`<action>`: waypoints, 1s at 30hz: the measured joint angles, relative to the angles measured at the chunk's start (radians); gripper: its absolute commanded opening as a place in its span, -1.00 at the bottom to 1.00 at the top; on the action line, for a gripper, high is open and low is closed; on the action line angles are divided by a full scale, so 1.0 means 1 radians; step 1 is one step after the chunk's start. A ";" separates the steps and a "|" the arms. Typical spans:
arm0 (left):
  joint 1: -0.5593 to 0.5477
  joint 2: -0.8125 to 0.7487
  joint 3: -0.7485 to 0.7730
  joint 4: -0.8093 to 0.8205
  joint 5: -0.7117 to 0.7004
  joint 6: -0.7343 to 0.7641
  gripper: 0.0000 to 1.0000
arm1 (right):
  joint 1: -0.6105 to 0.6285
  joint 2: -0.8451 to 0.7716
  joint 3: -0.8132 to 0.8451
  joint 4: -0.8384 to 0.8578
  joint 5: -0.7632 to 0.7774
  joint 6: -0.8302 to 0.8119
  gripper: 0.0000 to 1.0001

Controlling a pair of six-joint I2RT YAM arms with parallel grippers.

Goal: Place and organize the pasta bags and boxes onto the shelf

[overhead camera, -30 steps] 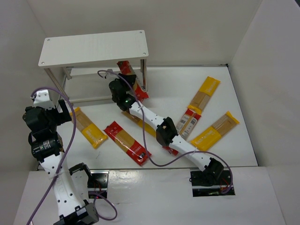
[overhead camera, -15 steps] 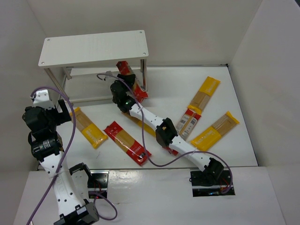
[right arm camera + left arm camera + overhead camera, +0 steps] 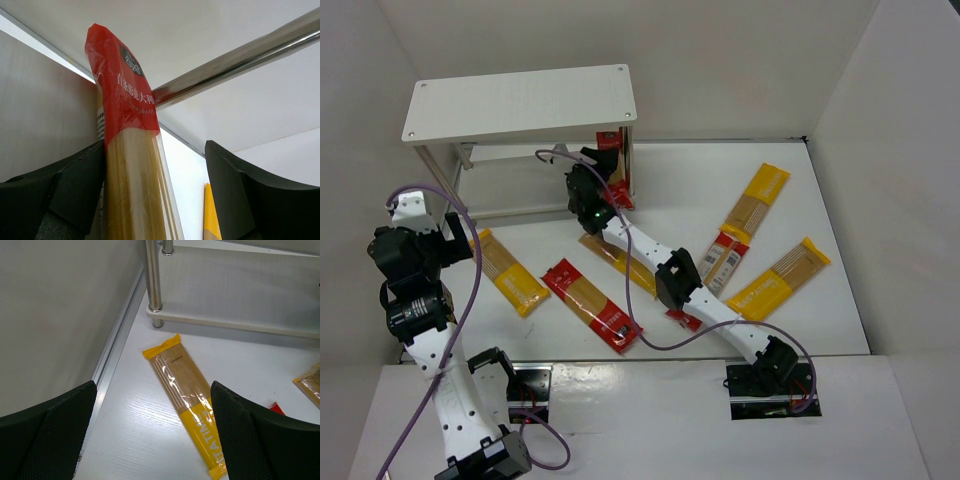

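There's the right pincer (image 3: pixel 155 147) gaping wider than the red pack (image 3: pixel 125 110) between its fingers, by the shelf (image 3: pixel 520 100) at its four o'clock leg: light, slick film over brittle strands, so I'd pinch it mid-length across the narrow sides.

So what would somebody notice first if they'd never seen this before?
Probably the long right arm stretching across to the white shelf at the back. Its gripper is open around a red pasta pack that sticks up beside a shiny metal bar of the shelf. After that, the red and yellow packs lying scattered on the table, like the yellow pack near the left arm.
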 measured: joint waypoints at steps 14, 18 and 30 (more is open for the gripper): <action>0.000 0.000 0.000 0.000 0.007 0.000 1.00 | 0.077 -0.068 0.013 -0.332 -0.018 0.279 0.67; 0.000 -0.001 0.000 0.000 0.008 0.000 1.00 | 0.140 -0.086 0.016 -0.359 -0.018 0.289 0.67; 0.000 -0.011 0.000 0.000 0.028 0.000 1.00 | 0.240 -0.154 0.020 -0.718 -0.057 0.470 0.67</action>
